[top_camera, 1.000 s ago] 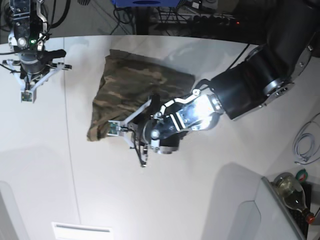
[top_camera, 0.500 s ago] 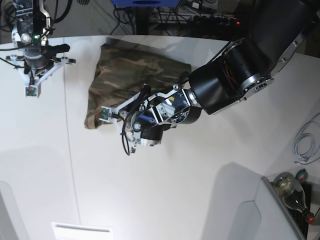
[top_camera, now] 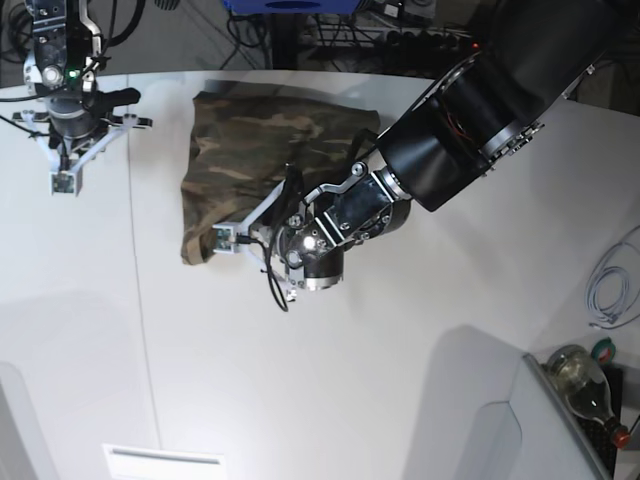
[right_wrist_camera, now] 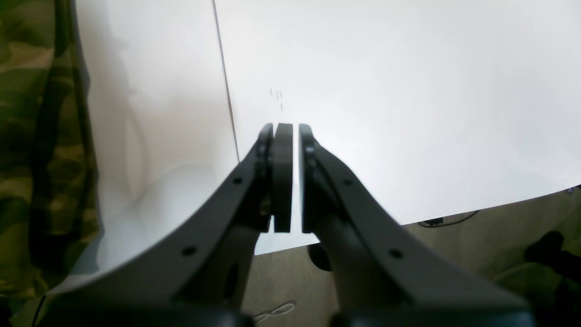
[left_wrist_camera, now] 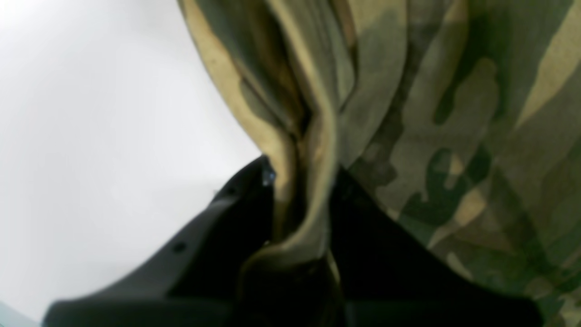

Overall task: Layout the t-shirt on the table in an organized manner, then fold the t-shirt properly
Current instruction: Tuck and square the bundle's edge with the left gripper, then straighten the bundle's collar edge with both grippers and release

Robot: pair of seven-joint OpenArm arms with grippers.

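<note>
The camouflage t-shirt [top_camera: 270, 140] lies bunched on the white table [top_camera: 380, 400] near its far edge. My left gripper [top_camera: 226, 240] is shut on the shirt's near-left hem. In the left wrist view a tan-edged fold of the shirt [left_wrist_camera: 431, 113] is pinched between the black fingers [left_wrist_camera: 240, 204] of that gripper [left_wrist_camera: 302, 181]. My right gripper [top_camera: 62, 182] hovers over bare table left of the shirt. In the right wrist view it [right_wrist_camera: 286, 131] is shut and empty, with the shirt [right_wrist_camera: 36, 113] at the frame's left and the dark seam line [right_wrist_camera: 225, 91] ahead.
A green glass bottle [top_camera: 585, 385] and a white cable [top_camera: 610, 290] sit off the table's right side. A white vented panel [top_camera: 165, 462] lies at the near edge. The table's edge and floor [right_wrist_camera: 454, 254] show below the right gripper.
My left gripper dragged the shirt's hem left and toward the far edge, then back slightly; the shirt shifted farther back. The right arm shifted a little, then stayed.
</note>
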